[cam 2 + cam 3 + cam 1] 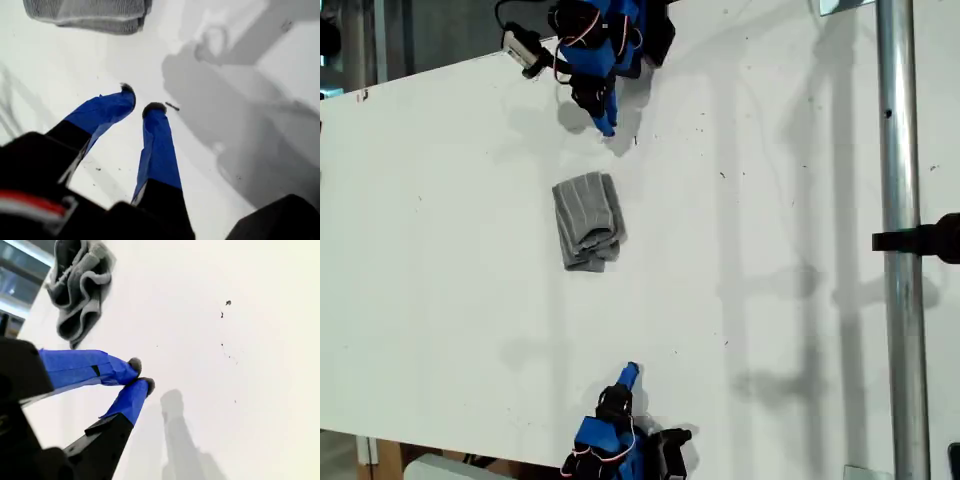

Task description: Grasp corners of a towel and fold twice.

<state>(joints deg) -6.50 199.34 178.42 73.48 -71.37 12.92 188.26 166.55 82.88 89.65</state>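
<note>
The grey striped towel (587, 220) lies folded into a small thick bundle on the white table (440, 250), about midway between the two arms. Its smooth folded edge (90, 12) faces my first gripper, while its ruffled, layered edges (77, 285) face my second gripper. Single corners cannot be picked out among the layers. My first gripper (607, 125) (140, 100) hangs at the exterior view's top, shut on nothing, a short way from the towel. My second gripper (631, 372) (141, 374) is at the exterior view's bottom, shut and empty, farther from the towel.
A metal pole (895, 200) with a black clamp (920, 240) runs down the exterior view's right side. The table's edge (420, 72) slants across the exterior view's upper left. Small dark specks (228, 303) dot the surface.
</note>
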